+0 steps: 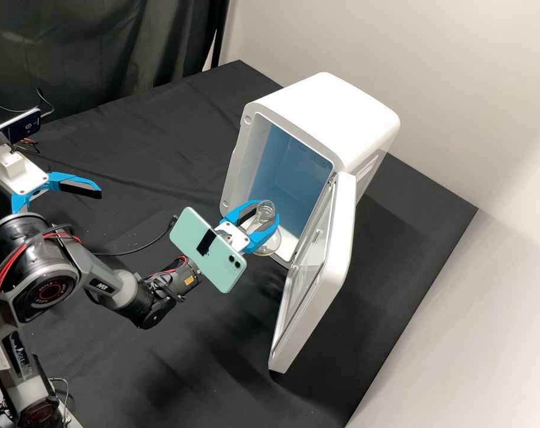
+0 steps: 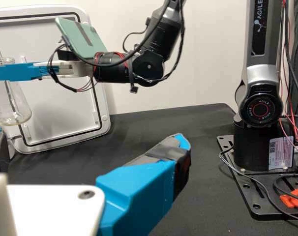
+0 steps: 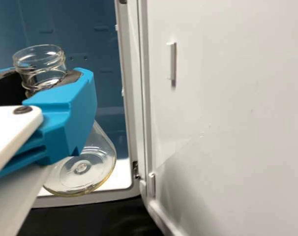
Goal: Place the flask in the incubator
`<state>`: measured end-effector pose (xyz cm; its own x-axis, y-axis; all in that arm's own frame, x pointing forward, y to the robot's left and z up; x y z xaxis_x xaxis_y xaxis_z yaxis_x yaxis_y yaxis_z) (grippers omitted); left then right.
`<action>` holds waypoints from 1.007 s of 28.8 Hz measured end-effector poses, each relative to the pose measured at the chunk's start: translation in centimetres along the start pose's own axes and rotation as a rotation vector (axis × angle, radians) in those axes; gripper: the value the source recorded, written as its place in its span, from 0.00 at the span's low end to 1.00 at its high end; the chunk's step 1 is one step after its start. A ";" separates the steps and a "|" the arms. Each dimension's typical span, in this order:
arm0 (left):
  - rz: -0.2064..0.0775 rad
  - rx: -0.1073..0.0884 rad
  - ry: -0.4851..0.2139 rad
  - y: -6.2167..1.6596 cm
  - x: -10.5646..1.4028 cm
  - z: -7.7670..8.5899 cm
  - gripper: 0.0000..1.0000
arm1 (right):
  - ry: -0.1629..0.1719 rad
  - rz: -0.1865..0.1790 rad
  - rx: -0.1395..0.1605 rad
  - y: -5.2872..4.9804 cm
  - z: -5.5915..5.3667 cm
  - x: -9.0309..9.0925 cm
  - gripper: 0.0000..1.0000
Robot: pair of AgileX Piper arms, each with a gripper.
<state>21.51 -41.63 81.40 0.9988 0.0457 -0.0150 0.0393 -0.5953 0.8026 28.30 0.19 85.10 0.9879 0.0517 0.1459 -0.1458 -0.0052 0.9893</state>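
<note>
Gripping clear glass conical flask (image 1: 270,244) by its neck in right gripper (image 1: 262,219), at threshold of open white, blue-lined incubator (image 1: 335,113) just ahead; yet to set inside, release.

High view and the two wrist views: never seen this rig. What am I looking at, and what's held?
Two robot arms work at a black bench. The high view comes from a fixed camera overlooking it. Each wrist view rides on one arm and looks out past that arm's blue fingers. The white box is the incubator, with its door open. The right gripper is shut on the neck of a clear glass flask at the opening. The left gripper is open and empty.
</note>
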 end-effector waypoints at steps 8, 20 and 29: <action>0.000 0.000 0.000 0.00 0.0 0.0 1.00 | 0.011 0.030 -0.009 -0.1 -0.1 2.3 0.00; 0.000 0.000 0.000 0.00 0.0 0.0 1.00 | 0.014 0.030 -0.020 -0.6 -0.5 5.0 0.00; 0.000 0.000 -0.001 0.00 0.0 0.0 1.00 | 0.016 0.018 -0.036 -1.1 -1.1 7.4 0.00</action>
<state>21.51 -41.64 81.38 0.9989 0.0450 -0.0156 0.0394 -0.5953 0.8025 35.73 1.65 85.07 0.9843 0.0678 0.1630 -0.1653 0.0292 0.9858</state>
